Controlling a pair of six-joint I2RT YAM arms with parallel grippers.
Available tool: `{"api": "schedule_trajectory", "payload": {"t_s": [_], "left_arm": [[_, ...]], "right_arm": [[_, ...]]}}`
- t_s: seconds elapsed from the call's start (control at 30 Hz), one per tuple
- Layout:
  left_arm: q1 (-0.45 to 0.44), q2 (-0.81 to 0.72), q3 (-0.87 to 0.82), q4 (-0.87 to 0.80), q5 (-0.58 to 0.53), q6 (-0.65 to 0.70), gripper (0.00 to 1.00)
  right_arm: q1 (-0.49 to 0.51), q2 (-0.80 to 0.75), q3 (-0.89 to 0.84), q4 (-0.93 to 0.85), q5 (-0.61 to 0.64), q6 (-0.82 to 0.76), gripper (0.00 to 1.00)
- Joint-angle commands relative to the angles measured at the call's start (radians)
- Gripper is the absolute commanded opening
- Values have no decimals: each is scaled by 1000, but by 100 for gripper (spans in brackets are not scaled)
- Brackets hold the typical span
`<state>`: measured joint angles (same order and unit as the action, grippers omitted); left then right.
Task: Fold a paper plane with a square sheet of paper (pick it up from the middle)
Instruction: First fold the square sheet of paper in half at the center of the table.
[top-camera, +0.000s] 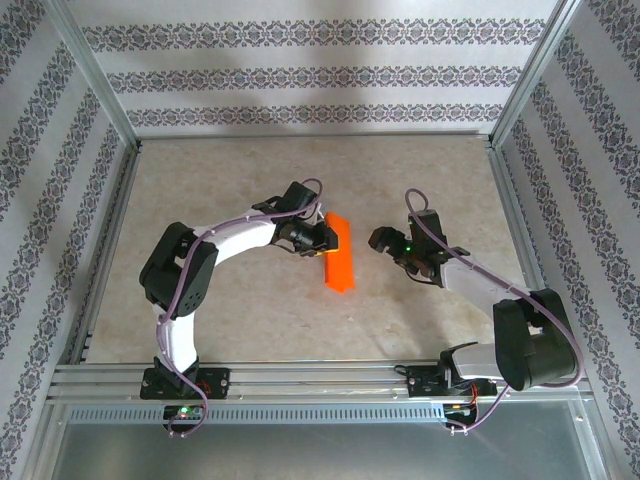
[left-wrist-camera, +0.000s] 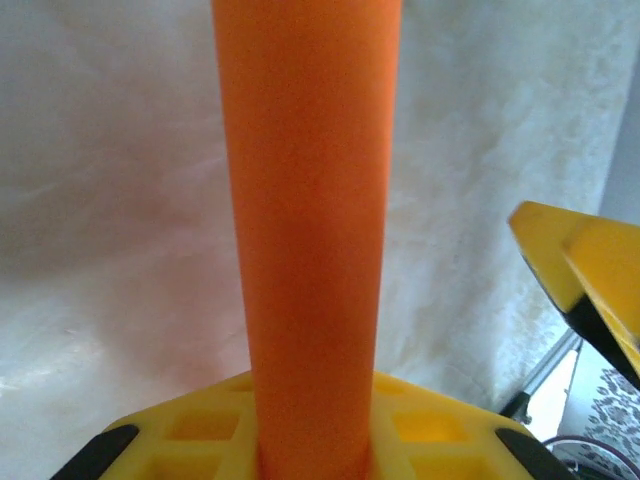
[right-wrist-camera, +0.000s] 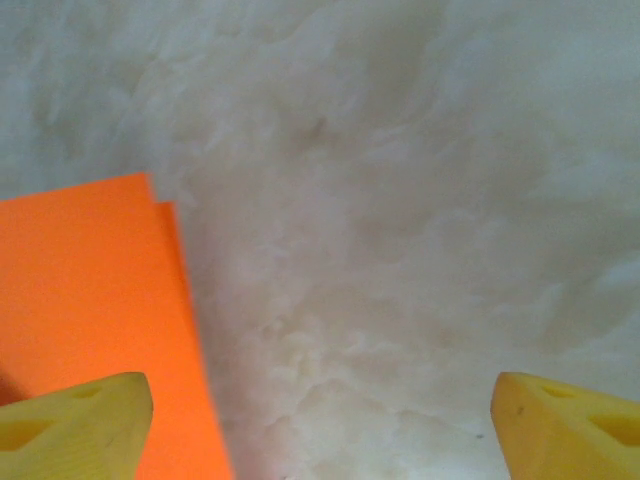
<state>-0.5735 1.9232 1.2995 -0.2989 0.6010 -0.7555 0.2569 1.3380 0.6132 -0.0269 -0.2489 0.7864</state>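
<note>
Table (top-camera: 250, 180): beige, mottled like marble, matt, evenly lit with soft shadows; slotted metal rail (top-camera: 320, 378) along its near edge, a perforated strip (top-camera: 300, 412) just outside that, then a plain grey panel (top-camera: 300, 450). Walls: back wall (top-camera: 320, 70), left wall (top-camera: 40, 200) and right wall (top-camera: 590, 180), all papered white with grey-violet ornamental bands. Frame: silvery metal posts (top-camera: 90, 70) rising from the table's two far corners, with metal bars along its left and right edges.

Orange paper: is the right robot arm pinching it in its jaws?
No, the right jaws stand wide apart above the table, and the orange paper sits by one of them, not squeezed between them.
</note>
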Motion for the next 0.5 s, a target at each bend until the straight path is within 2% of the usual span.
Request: {"api": "schedule_trajectory", "payload": {"t_s": [0.0,0.13,0.3,0.47], "left_arm": [[18,21,-19,17,-19,24,22],[21,35,-38,7,-41,41,20],[25,46,-51,-3,-56,62,18],[29,59,-58,-12,-67,80,18]], "right_arm": [[-6,17,-25,154,-154,-3,74],[26,77,-12,211,-235,-4,56],[97,196,51,211,-276,4,33],[146,309,105,221,-291,32,21]]}}
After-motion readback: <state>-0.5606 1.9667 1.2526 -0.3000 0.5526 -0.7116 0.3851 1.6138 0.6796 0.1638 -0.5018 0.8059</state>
